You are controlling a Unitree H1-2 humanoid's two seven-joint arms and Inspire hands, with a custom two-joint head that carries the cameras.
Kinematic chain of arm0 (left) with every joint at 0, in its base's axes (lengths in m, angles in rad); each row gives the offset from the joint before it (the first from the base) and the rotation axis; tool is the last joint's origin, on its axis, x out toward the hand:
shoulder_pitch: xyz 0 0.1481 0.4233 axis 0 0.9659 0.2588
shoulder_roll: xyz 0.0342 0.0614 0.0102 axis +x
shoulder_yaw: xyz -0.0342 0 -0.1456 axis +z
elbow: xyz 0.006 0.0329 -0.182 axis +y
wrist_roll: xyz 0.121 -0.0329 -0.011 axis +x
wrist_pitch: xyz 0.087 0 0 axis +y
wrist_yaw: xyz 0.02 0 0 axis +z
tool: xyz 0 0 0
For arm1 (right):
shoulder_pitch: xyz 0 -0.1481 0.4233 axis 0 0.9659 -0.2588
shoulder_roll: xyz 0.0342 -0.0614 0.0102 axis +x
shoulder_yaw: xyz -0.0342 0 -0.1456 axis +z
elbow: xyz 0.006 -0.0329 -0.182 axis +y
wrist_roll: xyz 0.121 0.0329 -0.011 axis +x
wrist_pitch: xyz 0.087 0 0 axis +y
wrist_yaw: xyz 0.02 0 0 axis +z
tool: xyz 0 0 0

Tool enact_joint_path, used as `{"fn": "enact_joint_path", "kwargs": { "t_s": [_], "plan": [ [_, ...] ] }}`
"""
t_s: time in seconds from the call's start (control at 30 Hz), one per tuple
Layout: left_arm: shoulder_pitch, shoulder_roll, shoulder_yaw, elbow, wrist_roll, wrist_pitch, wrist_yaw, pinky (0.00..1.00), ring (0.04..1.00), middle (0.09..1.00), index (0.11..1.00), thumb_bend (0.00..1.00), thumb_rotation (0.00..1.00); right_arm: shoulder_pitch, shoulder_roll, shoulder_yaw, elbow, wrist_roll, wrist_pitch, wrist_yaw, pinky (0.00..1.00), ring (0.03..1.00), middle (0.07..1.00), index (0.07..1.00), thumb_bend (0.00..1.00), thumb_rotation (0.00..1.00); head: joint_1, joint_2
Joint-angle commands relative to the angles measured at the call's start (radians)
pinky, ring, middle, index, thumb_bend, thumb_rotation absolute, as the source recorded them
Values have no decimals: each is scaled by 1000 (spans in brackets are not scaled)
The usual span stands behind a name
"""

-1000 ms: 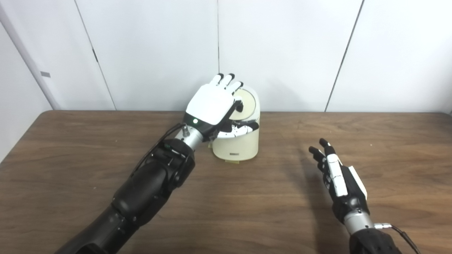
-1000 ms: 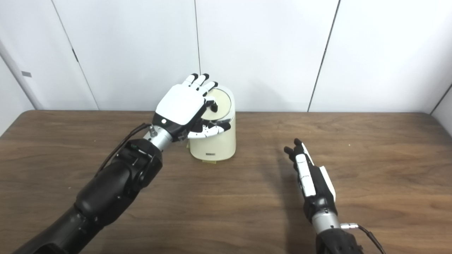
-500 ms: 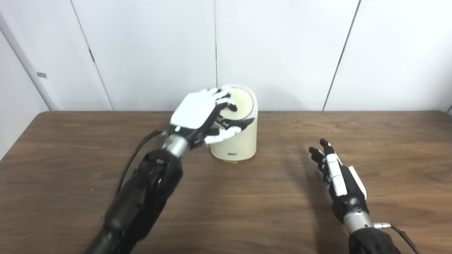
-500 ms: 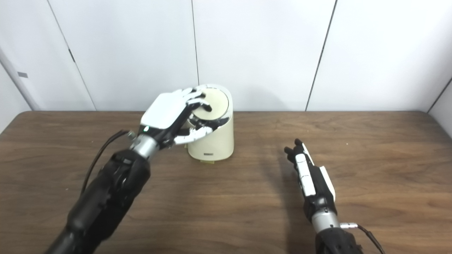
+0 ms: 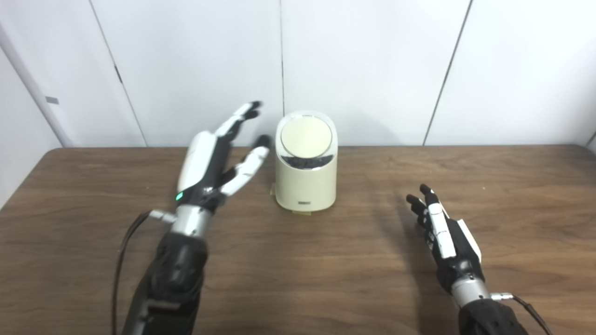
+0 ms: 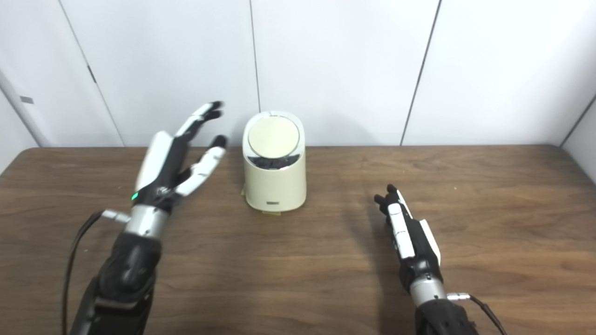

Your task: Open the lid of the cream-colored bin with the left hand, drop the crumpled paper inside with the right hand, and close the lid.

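The cream-colored bin (image 5: 306, 182) stands upright near the back of the wooden table (image 5: 298, 260), against the white wall. Its round lid (image 5: 306, 137) is tilted toward me, with a dark glossy strip below its lower edge. My left hand (image 5: 212, 160) is open and empty, raised to the left of the bin and apart from it. My right hand (image 5: 442, 235) is open and empty, low over the table to the bin's right and nearer to me. No crumpled paper shows in either view.
A small yellowish tab (image 5: 298, 213) pokes out under the bin's front. White wall panels (image 5: 372, 70) stand right behind the table's back edge.
My left hand has come off the bin's lid and moved left and back toward me, with its fingers spread. The lid stands uncovered. The right hand has barely moved.
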Motion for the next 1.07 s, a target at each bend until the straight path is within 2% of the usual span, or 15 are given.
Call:
{"fn": "enact_joint_path", "kwargs": {
  "t_s": [0.0,0.2,0.27,0.3,0.37,0.43,0.53,0.67,1.03],
  "plan": [
    [7,-14,24,-62,-50,-4,24,887,900,872,961,395,817,-26,-9,-4,-20,12,-60,13,1000,951,913,980,543,980,2,1],
    [118,-59,74,-158,-170,99,6,924,911,887,981,421,878,-23,-7,-5,-16,29,-71,17,1000,935,913,960,563,932,9,6],
    [163,-69,84,-174,-215,138,-5,971,923,890,978,387,899,-24,-2,-9,-10,44,-81,18,1000,941,917,966,567,917,9,11],
    [176,-72,86,-178,-234,151,-8,985,923,894,976,386,891,-24,0,-11,-9,50,-85,19,1000,944,919,967,564,907,9,11],
    [204,-93,118,-171,-334,175,-12,997,927,902,970,390,867,-19,1,-10,-10,66,-95,26,1000,951,924,972,572,900,9,12],
    [221,-106,142,-163,-408,193,-12,979,932,918,969,401,849,-13,3,-11,-12,81,-103,31,1000,967,939,977,589,888,8,15],
    [245,-104,168,-133,-483,196,-23,964,948,946,982,427,912,0,10,-14,-18,100,-125,36,1000,983,961,975,606,872,4,20],
    [272,-85,168,-105,-522,184,-34,959,957,963,978,426,933,16,15,-21,-36,103,-141,26,1000,990,967,973,622,903,0,29],
    [302,-79,162,-84,-544,175,-28,1000,993,987,993,392,998,42,0,-48,-48,121,-168,37,1000,1000,997,994,586,949,-3,46]
  ]
}}
